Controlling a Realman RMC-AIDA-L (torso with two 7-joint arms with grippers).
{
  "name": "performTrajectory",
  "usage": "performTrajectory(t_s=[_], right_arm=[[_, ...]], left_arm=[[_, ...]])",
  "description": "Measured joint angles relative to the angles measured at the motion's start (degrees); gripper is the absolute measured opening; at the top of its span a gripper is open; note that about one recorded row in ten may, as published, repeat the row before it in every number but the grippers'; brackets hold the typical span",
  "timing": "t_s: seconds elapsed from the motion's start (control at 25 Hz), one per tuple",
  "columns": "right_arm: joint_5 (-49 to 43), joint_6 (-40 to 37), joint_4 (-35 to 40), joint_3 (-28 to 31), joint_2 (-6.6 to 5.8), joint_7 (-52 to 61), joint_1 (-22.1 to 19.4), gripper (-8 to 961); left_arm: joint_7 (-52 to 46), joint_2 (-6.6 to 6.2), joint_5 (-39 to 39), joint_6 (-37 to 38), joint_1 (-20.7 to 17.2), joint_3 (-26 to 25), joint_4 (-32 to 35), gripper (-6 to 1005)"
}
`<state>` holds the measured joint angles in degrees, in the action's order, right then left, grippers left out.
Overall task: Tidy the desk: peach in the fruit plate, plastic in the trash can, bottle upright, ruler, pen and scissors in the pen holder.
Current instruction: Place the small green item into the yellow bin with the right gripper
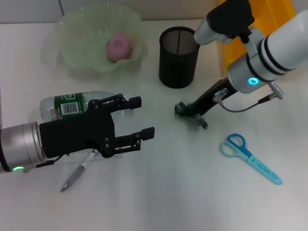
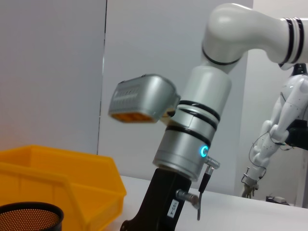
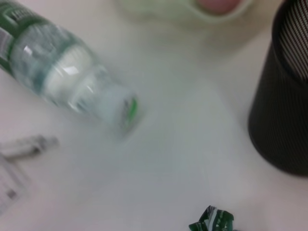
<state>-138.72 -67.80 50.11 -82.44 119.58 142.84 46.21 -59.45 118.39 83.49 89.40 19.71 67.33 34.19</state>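
Note:
A pink peach (image 1: 119, 46) lies in the pale green fruit plate (image 1: 72, 53) at the back left. A clear bottle (image 1: 67, 105) with a green label lies on its side, also in the right wrist view (image 3: 67, 72). My left gripper (image 1: 140, 118) is open and empty, hovering just right of the bottle. A pen (image 1: 74, 175) and a clear ruler (image 1: 77, 156) lie under that arm. My right gripper (image 1: 191, 115) is shut on a green plastic wrapper (image 1: 202, 123), low over the table in front of the black mesh pen holder (image 1: 178, 57). Blue scissors (image 1: 250, 159) lie at the right.
A yellow bin (image 1: 269, 14) stands at the back right behind my right arm and shows in the left wrist view (image 2: 57, 183). The pen holder (image 3: 284, 96) stands close to the wrapper (image 3: 211, 221). No trash can shows in view.

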Motion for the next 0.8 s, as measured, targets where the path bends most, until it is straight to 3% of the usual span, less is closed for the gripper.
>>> performTrajectory(t_s=[0.04, 0.2, 0.24, 0.44, 0.8], right_arm=[[0.0, 0.0, 0.0, 0.0, 0.00, 0.0, 0.0, 54], [5.6, -0.6, 9.6, 0.5, -0.24, -2.9, -7.6, 28], [5.6, -0.6, 9.6, 0.5, -0.24, -2.9, -7.6, 27], [13.0, 0.3, 16.0, 3.7, -0.07, -9.6, -15.7, 22], [53.9, -1.9, 5.2, 18.6, -0.27, -44.8, -26.7, 20]], left_arm=[[0.0, 0.00, 0.0, 0.0, 0.0, -0.1, 0.0, 756], [0.0, -0.03, 0.0, 0.0, -0.1, -0.3, 0.0, 756], [0.0, -0.03, 0.0, 0.0, -0.1, -0.3, 0.0, 756], [0.4, -0.03, 0.0, 0.0, -0.1, -1.0, 0.0, 757], [1.5, 0.07, 0.0, 0.0, -0.1, -1.4, -0.9, 757]])
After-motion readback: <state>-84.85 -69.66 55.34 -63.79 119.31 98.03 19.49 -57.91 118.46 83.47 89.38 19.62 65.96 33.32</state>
